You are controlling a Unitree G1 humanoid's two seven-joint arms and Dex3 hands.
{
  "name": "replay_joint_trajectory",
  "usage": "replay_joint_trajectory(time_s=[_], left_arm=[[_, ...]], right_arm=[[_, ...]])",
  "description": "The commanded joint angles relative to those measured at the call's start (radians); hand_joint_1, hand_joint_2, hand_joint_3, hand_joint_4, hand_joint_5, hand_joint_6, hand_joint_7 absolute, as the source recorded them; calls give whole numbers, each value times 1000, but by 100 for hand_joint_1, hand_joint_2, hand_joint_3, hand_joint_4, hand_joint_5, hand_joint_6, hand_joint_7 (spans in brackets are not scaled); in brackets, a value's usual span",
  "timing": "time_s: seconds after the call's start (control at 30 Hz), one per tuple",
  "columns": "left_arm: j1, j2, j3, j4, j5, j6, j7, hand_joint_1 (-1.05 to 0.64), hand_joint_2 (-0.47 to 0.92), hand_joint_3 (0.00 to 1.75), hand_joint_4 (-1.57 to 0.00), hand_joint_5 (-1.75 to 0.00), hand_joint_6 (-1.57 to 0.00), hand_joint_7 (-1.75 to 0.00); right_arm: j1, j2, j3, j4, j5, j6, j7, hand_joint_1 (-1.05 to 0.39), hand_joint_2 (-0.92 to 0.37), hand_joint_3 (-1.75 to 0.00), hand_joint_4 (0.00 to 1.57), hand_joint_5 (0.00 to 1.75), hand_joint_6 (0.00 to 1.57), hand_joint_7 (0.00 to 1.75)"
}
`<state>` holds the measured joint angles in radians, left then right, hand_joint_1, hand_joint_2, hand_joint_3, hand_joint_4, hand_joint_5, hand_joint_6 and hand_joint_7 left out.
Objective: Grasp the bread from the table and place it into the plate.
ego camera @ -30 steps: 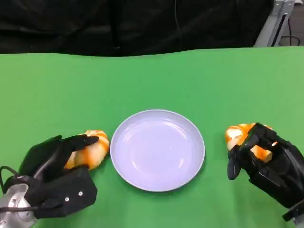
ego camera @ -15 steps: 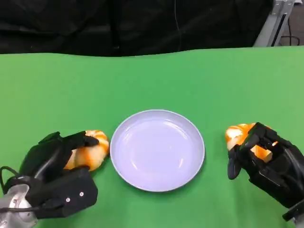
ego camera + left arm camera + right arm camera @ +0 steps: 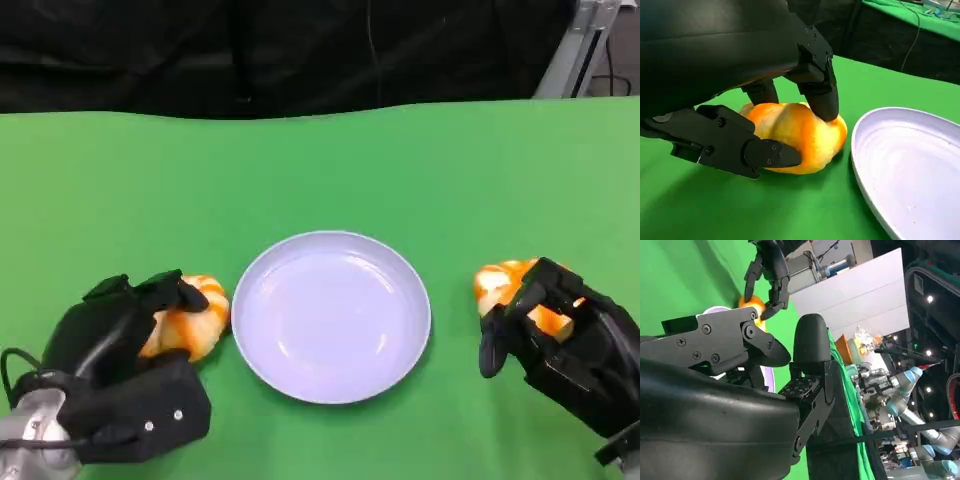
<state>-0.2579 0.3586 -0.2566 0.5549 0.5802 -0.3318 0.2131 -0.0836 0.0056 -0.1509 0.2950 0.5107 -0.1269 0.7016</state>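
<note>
A pale lilac plate [image 3: 385, 368] lies in the middle of the green table. A golden bread roll [image 3: 200, 322] lies on the cloth just left of it. My left hand [image 3: 118, 362] grips this roll [image 3: 800, 137]: one finger [image 3: 822, 100] presses on its top and another [image 3: 747, 150] lies along its near side. A second roll [image 3: 500, 283] lies right of the plate. My right hand [image 3: 560, 340] hovers curled well above the table, partly hiding that roll, and orange crust shows between the fingers. The right wrist view shows my right hand's fingers [image 3: 810, 342], with my left hand [image 3: 765, 270] far off.
The green cloth [image 3: 320, 170] stretches bare behind the plate to the table's far edge, where a black curtain [image 3: 280, 50] hangs. A metal frame [image 3: 585, 40] stands at the back right. The plate's rim [image 3: 860, 165] lies close beside the left roll.
My left hand's fingers have curled down from above the left roll and closed onto it. The right hand, both rolls and the plate have stayed where they were.
</note>
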Motion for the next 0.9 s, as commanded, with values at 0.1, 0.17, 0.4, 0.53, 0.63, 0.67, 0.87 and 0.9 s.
replay_joint_trajectory(time_s=[0.1, 0.17, 0.4, 0.53, 0.63, 0.67, 0.87, 0.9], left_arm=[[51, 29, 9, -68, 20, -19, 51, -8, 92, 46, -27, -154, -40, -123], [67, 29, 15, -106, 23, -13, 57, -8, 92, 46, -27, -155, -40, -123], [130, 31, 37, -254, 31, 4, 52, -7, 92, 44, -21, -161, -36, -129], [152, 30, 46, -306, 48, 12, 59, -7, 92, 43, -21, -161, -35, -130], [157, 30, 51, -323, 56, 20, 56, -7, 92, 43, -20, -161, -34, -130], [160, 31, 53, -329, 58, 22, 56, -7, 92, 43, -20, -161, -34, -130], [171, 33, 61, -357, 85, 30, 68, -7, 92, 41, -21, -158, -34, -127], [173, 32, 63, -364, 89, 31, 68, -7, 92, 41, -21, -157, -34, -127]], right_arm=[[2, -7, -11, 1, 4, -10, 3, -5, -90, -76, 68, 175, 62, 145], [-1, -7, -13, 7, 8, -10, 8, -5, -90, -76, 68, 175, 62, 145], [-4, -9, -14, 7, 9, -6, 11, -4, -91, -75, 69, 175, 62, 144], [-3, -11, -13, 2, 7, -3, 9, -2, -92, -75, 69, 175, 63, 143], [-1, -10, -11, -12, 7, 15, -6, -1, -92, -76, 70, 175, 63, 143], [0, -10, -11, -14, 7, 15, -5, -1, -92, -76, 70, 175, 64, 143], [0, -11, -13, -9, 7, 13, 0, 0, -92, -78, 70, 175, 64, 143], [-1, -11, -13, -8, 7, 12, 0, 0, -92, -78, 70, 175, 64, 143]])
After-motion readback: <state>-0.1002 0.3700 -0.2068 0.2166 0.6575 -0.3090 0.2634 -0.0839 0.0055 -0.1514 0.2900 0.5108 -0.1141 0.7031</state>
